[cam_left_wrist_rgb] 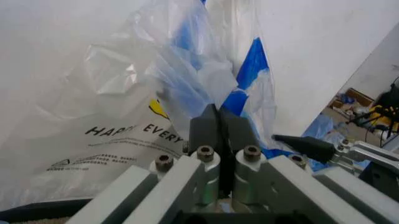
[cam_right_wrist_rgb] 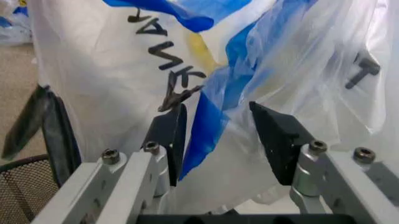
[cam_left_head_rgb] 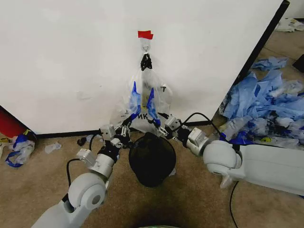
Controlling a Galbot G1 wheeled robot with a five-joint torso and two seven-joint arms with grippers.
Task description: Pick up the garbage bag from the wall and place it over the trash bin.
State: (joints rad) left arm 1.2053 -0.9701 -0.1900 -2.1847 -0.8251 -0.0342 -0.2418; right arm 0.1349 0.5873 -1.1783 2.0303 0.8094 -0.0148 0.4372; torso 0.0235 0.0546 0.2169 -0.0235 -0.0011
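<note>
1. Your bag (cam_left_head_rgb: pixel 145 97) hangs on the wall (cam_left_head_rgb: pixel 71 57), caught on the small hook (cam_left_head_rgb: pixel 146 48) just under the red tape (cam_left_head_rgb: pixel 145 34). It is not off the wall yet, so the pick-up half of the job is unfinished.

2. Your left claw (cam_left_head_rgb: pixel 127 124) sits at the bag's lower left edge, just above the bin (cam_left_head_rgb: pixel 152 159). In the left wrist view its fingers (cam_left_wrist_rgb: pixel 206 130) are pressed together with blue and clear film bunched at the tips, so you appear to have a pinch on the bag there.

3. Your right claw (cam_right_wrist_rgb: pixel 217 137) is at the bag's lower right edge. Its fingers (cam_right_wrist_rgb: pixel 169 135) stand well apart with a blue strip and clear film lying between them (nothing clamped yet on this side).

4. The bin stands on the floor directly under the bag, between your two arms and close to the wall's black base strip (cam_left_head_rgb: pixel 61 134). Its mouth is uncovered.

5. By my reading, what is left: a grip on the right side, the handles lifted free of the hook, then the bag's mouth spread and drawn over the bin's rim. None of that shows as done.

6. Mind the heap of blue bags (cam_left_head_rgb: pixel 266 107) on the floor to your right and the scraps (cam_left_head_rgb: pixel 19 147) at the left; they are not your target.
</note>
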